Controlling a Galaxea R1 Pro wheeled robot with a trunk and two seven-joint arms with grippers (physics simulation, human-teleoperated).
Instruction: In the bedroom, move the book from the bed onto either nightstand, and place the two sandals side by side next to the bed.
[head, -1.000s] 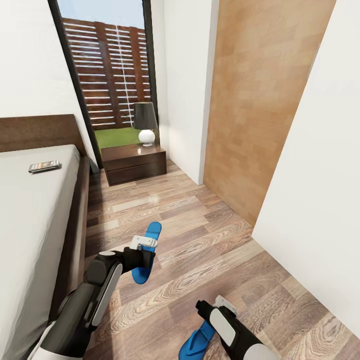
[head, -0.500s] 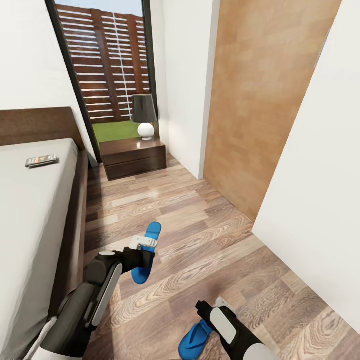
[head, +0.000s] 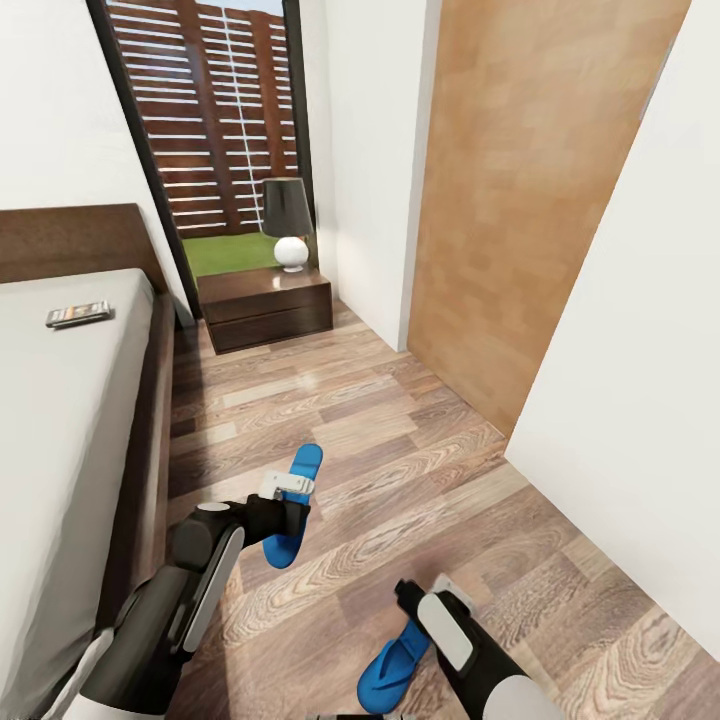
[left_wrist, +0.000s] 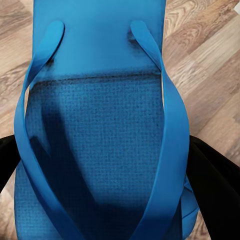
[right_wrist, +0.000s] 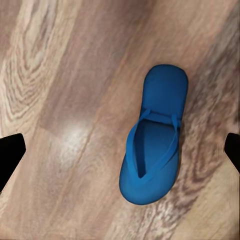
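The left claw (head: 290, 487) is closed on a bright blue sandal (head: 296, 505), carried clear of the wood-plank floor (head: 400, 450) just beside the bed (head: 60, 420). In the left wrist view that sandal (left_wrist: 100, 130) runs lengthwise between the two black fingers (left_wrist: 212, 185), which press its edges about midway along the straps; the sole stretches away beyond the fingertips.

The right claw (right_wrist: 120, 150) is spread wide and holds nothing. In the right wrist view its black fingertips (right_wrist: 10, 155) sit at opposite edges of the frame, and the second sandal (right_wrist: 152, 135) lies flat on the floor between them, strap side up, untouched. From the head view this sandal (head: 392, 668) lies on the planks just under the right arm (head: 465, 650), farther from the bed than the held one.

The book (head: 77, 315) lies flat on the grey mattress near the dark headboard (head: 70, 240). Beyond the bed's head end, a dark brown nightstand (head: 265, 305) stands against the black-framed window (head: 220, 120), carrying a lamp (head: 288, 225) with a black shade and a round white base.
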